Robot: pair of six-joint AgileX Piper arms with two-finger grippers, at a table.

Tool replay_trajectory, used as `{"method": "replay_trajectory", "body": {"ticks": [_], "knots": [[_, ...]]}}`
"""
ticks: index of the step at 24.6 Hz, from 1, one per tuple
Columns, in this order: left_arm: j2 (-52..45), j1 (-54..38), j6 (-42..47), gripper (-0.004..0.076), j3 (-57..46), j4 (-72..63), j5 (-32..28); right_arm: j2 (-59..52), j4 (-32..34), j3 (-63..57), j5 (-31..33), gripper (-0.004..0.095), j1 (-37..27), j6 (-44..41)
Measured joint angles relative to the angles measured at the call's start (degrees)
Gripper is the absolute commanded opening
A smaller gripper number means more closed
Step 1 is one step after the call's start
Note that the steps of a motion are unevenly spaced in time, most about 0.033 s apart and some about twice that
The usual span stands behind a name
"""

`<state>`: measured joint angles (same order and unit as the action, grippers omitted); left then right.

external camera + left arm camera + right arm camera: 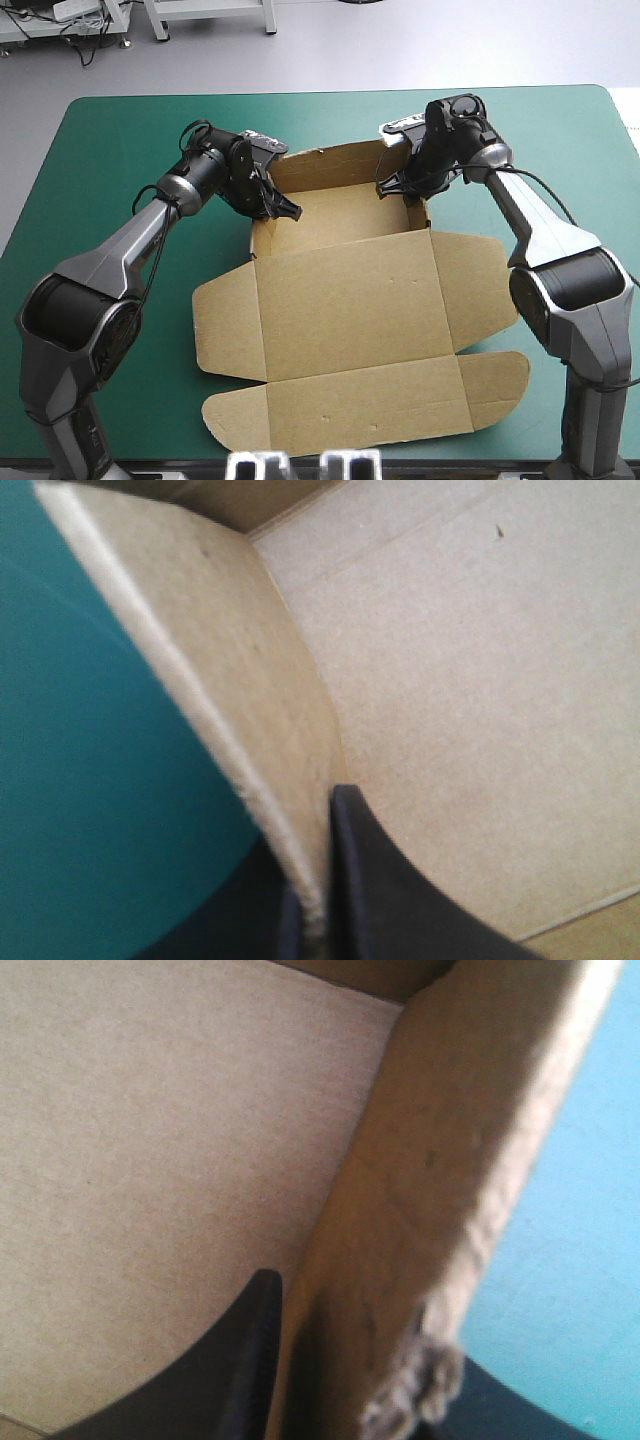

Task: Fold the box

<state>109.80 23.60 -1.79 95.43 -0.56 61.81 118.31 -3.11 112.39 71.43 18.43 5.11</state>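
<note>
The brown box (350, 300) lies mid-table, its far half raised into a tray with a back wall (335, 165) and its lid flat toward the near edge. My left gripper (280, 208) is shut on the tray's left side wall (230, 680). One black finger (400, 900) is inside over the floor and the other is outside, with my left gripper (310, 910) straddling the wall's edge. My right gripper (395, 188) is shut on the right side wall (440, 1160), with one finger (230, 1360) inside, and my right gripper (360, 1380) pinching the frayed edge.
The lid's flaps (225, 325) (480, 285) and the front tuck panel (370, 405) lie flat on the teal-green cover (120, 140). Bare cover lies to the left and right of the box and along the far edge.
</note>
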Motion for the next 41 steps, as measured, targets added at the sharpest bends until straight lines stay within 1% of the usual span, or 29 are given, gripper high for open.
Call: {"method": "replay_trajectory", "body": {"ticks": [2,3,4,5,8,9,10,12,13,14,20,25,28,29,31,33,36,40,41], "knots": [[0.00,0.00,0.00,0.0031,0.00,0.00,0.00,0.29,-0.26,0.00,0.00,-0.0018,0.00,0.00],[0.00,0.00,0.00,0.0069,0.00,0.13,0.06,0.44,-0.58,0.00,0.00,-0.0001,0.00,0.00],[0.00,0.06,-0.34,0.0160,0.00,0.56,0.20,0.58,-0.89,0.00,0.00,0.0061,0.00,0.00],[0.00,0.06,-1.18,0.0217,0.06,0.56,1.03,0.77,-1.64,0.00,-0.05,0.0113,0.00,0.42],[0.04,0.06,-2.31,0.0370,0.06,1.85,3.14,0.88,-2.97,0.00,-0.40,0.0333,0.00,2.32],[0.04,0.12,-2.31,0.0406,0.06,2.17,3.75,0.88,-3.35,0.00,-0.39,0.0431,0.00,2.68],[0.04,0.18,-2.36,0.0431,0.06,2.40,4.32,0.88,-3.76,0.00,-0.45,0.0530,0.00,3.01],[0.06,0.37,-2.36,0.0452,0.06,2.41,4.92,0.88,-4.68,0.00,-0.41,0.0674,0.00,3.17],[0.12,0.43,-2.36,0.0453,0.06,2.41,5.05,0.94,-4.98,0.00,-0.47,0.0725,0.00,3.23],[0.18,0.43,-2.36,0.0454,0.06,2.41,5.11,0.94,-5.01,0.00,-0.46,0.0756,0.00,3.23],[-1.12,0.43,-2.36,0.0454,0.06,2.55,3.74,0.77,-2.05,0.00,-0.46,0.0754,0.00,3.05],[-8.54,0.43,-2.36,0.0454,0.06,2.80,2.22,-1.97,-1.75,0.00,-0.41,0.0746,0.00,3.32],[-14.49,0.43,-3.31,0.0447,0.06,3.39,2.22,-5.65,-2.05,0.00,-0.41,0.0746,0.00,4.49],[-16.58,0.43,-3.79,0.0426,0.06,3.38,2.22,-6.90,-2.26,0.05,-0.41,0.0746,0.00,5.02],[-23.16,0.43,-4.98,0.0351,0.06,2.68,3.31,-10.50,-3.11,0.05,-0.41,0.0746,0.00,6.75],[-27.83,0.43,-6.51,0.0294,0.18,2.28,6.26,-12.55,-3.44,0.16,-0.20,0.0746,0.00,7.68],[-33.31,0.43,-8.44,0.0180,0.10,2.15,9.41,-14.12,-3.57,0.16,-0.10,0.0746,0.00,8.34],[-40.21,0.43,-10.72,0.0011,-3.83,2.20,9.84,-14.34,-4.24,0.16,-0.10,0.0746,0.00,8.84],[-41.88,0.43,-10.84,-0.0009,-5.45,2.37,9.84,-14.29,-4.48,0.16,-0.10,0.0746,0.00,9.04]]}}
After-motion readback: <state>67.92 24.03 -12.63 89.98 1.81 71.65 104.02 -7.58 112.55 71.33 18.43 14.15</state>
